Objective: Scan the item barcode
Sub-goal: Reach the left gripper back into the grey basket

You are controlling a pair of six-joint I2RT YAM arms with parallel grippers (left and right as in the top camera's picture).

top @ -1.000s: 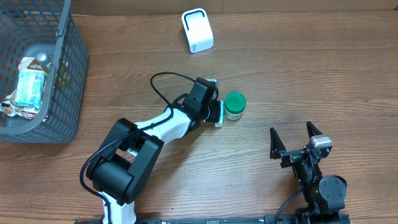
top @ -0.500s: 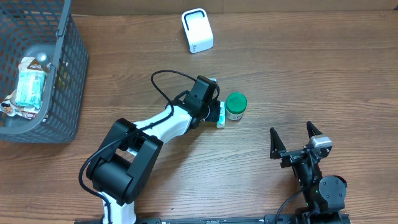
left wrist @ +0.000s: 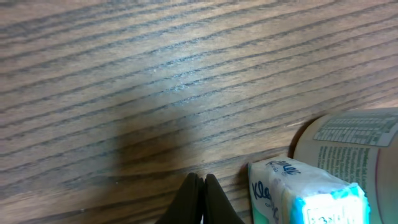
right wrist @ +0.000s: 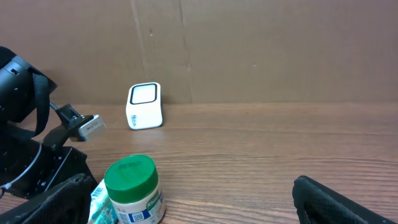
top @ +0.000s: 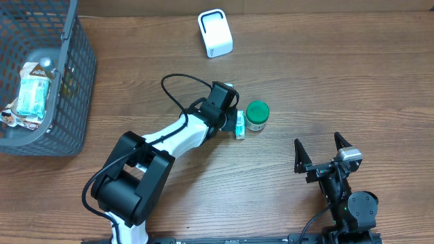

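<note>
A small Kleenex tissue pack (top: 239,126) lies on the wooden table, touching a green-lidded jar (top: 256,115) on its right. My left gripper (top: 230,119) is shut and empty, its tips on the table just left of the pack. In the left wrist view the closed fingers (left wrist: 199,199) stand beside the pack (left wrist: 298,196), with the jar (left wrist: 348,140) behind it. The white scanner (top: 215,32) stands at the far edge. My right gripper (top: 324,153) rests open near the front right. From the right wrist the jar (right wrist: 132,190), the pack (right wrist: 96,204) and the scanner (right wrist: 144,106) all show.
A dark wire basket (top: 68,102) with a bottle and packets stands at the far left. The left arm's black cable (top: 178,91) loops above the table beside the gripper. A cardboard wall (right wrist: 261,50) closes off the back.
The left gripper is still shut with nothing in it, shifting slightly up and left off the tissue pack. The right arm has not moved.
</note>
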